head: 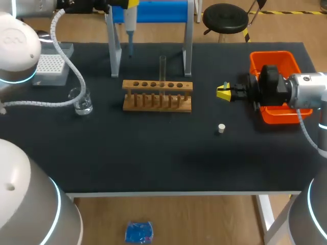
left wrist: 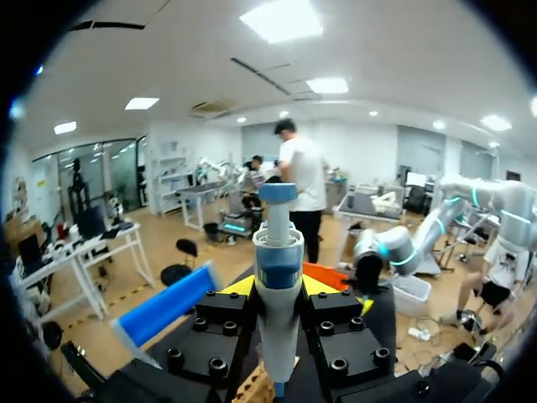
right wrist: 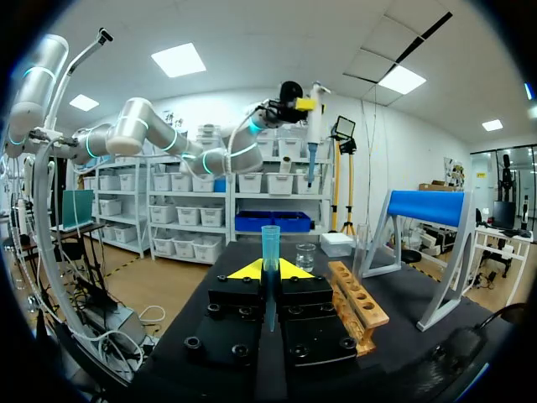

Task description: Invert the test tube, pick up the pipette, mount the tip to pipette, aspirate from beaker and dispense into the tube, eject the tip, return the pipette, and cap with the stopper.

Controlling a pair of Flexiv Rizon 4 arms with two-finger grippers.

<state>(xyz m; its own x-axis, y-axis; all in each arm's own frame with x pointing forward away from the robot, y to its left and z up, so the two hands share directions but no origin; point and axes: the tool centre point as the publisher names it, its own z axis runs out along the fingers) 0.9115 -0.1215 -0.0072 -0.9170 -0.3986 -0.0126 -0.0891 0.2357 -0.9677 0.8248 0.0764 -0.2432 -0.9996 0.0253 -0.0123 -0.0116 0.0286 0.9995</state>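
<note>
Right gripper (right wrist: 269,270) has its fingers clamped on a blue pipette tip (right wrist: 269,239) just beside the orange bin (head: 274,57), left gripper (left wrist: 277,290) is pinching the pipette (left wrist: 277,252) up by the blue stand (head: 153,11), test tube (head: 162,66) standing in the wooden rack (head: 157,95), stopper (head: 221,128) loose on the table.

Tube (head: 163,67) upright in rack (head: 157,86); pipette (head: 131,28), tip (right wrist: 269,248) held vertical; stopper (head: 222,128), beaker (head: 82,102) on table (head: 153,153).

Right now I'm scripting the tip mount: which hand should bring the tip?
Right. Its hand grips the blue tip upright, ready to offer. The left hand is full with the pipette, so it can only receive the tip.
</note>
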